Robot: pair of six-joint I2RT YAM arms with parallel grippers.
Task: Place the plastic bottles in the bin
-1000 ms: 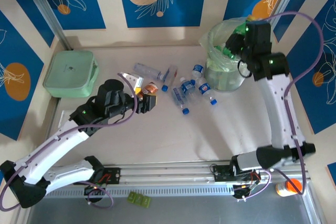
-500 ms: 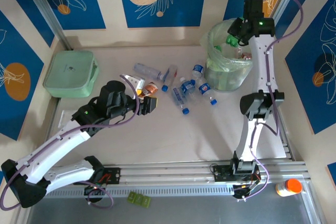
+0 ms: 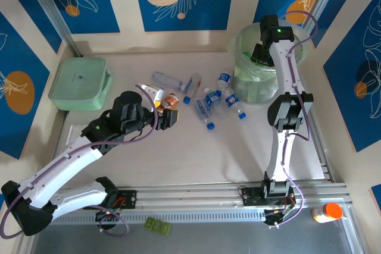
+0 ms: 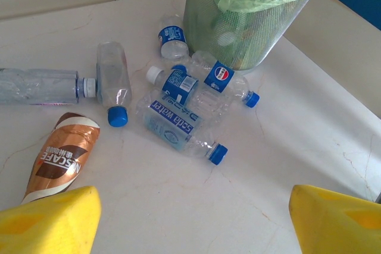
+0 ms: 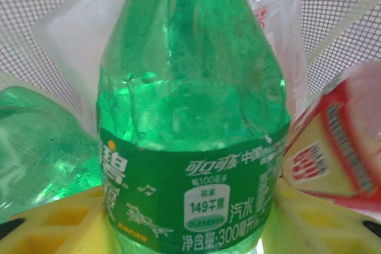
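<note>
Since the right arm (image 3: pixel 284 117) stretches up the table (image 3: pixel 196 159) to the bin (image 3: pixel 241 81), which stands toward 1 o'clock in the overhead view, the coming move turns on a single relation. The green bottle (image 5: pixel 190 123) is already within the bin's mouth, with the mesh wall behind it at 12 o'clock in the right wrist view. Its long axis runs 6 to 12 o'clock there, straight out from the right gripper (image 5: pixel 190 221), with the neck end away and the label end between the yellow fingers (image 5: pixel 53 221). The fingers lie close against the label at 9 and 3 o'clock; whether they press it or have slackened I cannot tell. A second green bottle (image 5: pixel 33 147) lies at 9 o'clock and a red-labelled bottle (image 5: pixel 333 147) at 3 o'clock, both down in the bin. In my judgement, letting go is all this bottle needs.

The loose bottles (image 3: pixel 209 100) lie on the table at 7 to 9 o'clock of the bin, the nearest just beside its foot. The left gripper (image 3: pixel 168 117) looks the nearer to them. They sit toward its 3 o'clock overhead and at 12 o'clock in the left wrist view. Closest is the brown Nescafe bottle, its long axis 1 to 7 o'clock. The left gripper's jaws stand wide apart, holding and touching nothing.
</note>
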